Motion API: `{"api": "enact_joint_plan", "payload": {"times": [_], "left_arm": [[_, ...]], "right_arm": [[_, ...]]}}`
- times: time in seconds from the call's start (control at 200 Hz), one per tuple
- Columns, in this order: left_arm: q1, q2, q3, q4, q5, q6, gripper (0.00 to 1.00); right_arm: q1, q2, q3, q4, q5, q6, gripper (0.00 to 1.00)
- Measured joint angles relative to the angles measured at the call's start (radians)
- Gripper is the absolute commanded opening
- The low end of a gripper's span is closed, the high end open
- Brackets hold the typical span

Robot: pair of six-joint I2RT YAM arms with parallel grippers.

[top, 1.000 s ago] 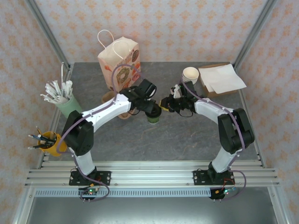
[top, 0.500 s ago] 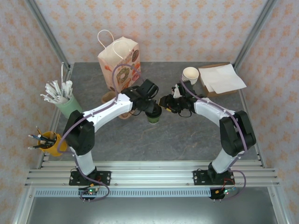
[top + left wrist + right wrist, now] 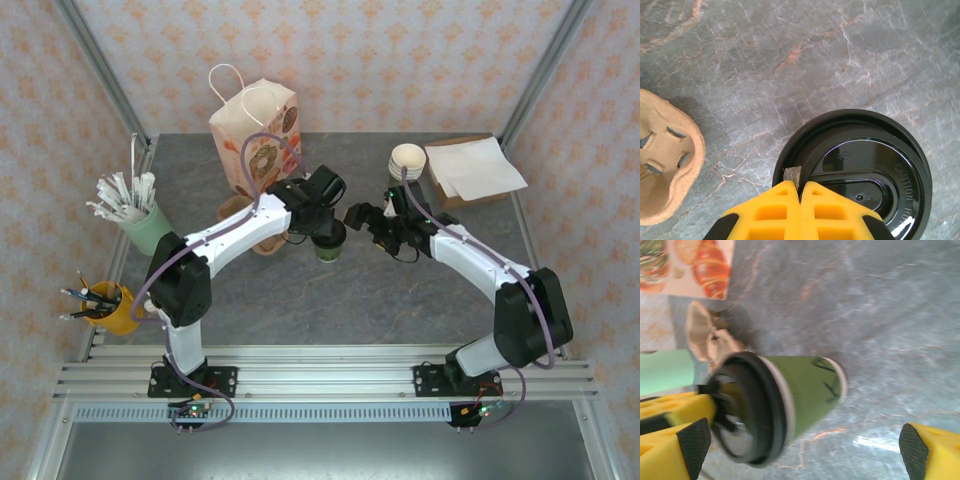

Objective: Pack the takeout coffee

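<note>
Upright on the counter, the takeout coffee, black lid on top, in front of the paper bag and just beside the cardboard carrier. Pinched fully shut and holding nothing, the left hand, tips down at the lid's near rim. Spread wide and gripping nothing, the right hand, close beside the takeout coffee and apparently clear of it, though hard to judge through the blur.

Could tip or skid from here: pressure at one edge of the lid, with no grip on the green wall to steady it. Could also end with the lid half seated, then popping off inside the bag and spilling. No telling whether seated all the way round.

From the left wrist: the lid's top face, the closed tips, and a small brown scrap at those tips. From the right wrist, added: the green wall, the cream band under the lid, dark marks on the side. From above: the overall layout, both arms meeting at the takeout coffee with the bag behind.
</note>
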Motion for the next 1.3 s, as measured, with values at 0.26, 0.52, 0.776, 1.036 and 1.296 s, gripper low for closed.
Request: {"api": "enact_joint_plan", "payload": {"times": [0.26,0.52,0.776,1.036,1.296], "left_arm": [[0.002,0.197,0.294,-0.052,-0.076,-0.045,0.00],[0.023,0.482,0.709,-0.179,-0.103,-0.060,0.00],[0.051,0.596,0.902,-0.229,-0.078,-0.092,0.09],[0.061,0.597,0.904,-0.237,-0.028,-0.101,0.25],[0.068,0.597,0.945,-0.236,0.035,-0.102,0.40]], "right_arm": [[-0.065,-0.027,-0.021,0.005,0.062,0.017,1.00],[-0.103,0.006,0.027,0.010,0.083,-0.014,1.00],[-0.124,0.019,0.061,0.024,0.087,-0.096,1.00],[-0.124,0.066,0.093,0.048,0.049,-0.161,0.99],[-0.124,0.121,0.154,0.032,0.048,-0.268,0.99]]}}
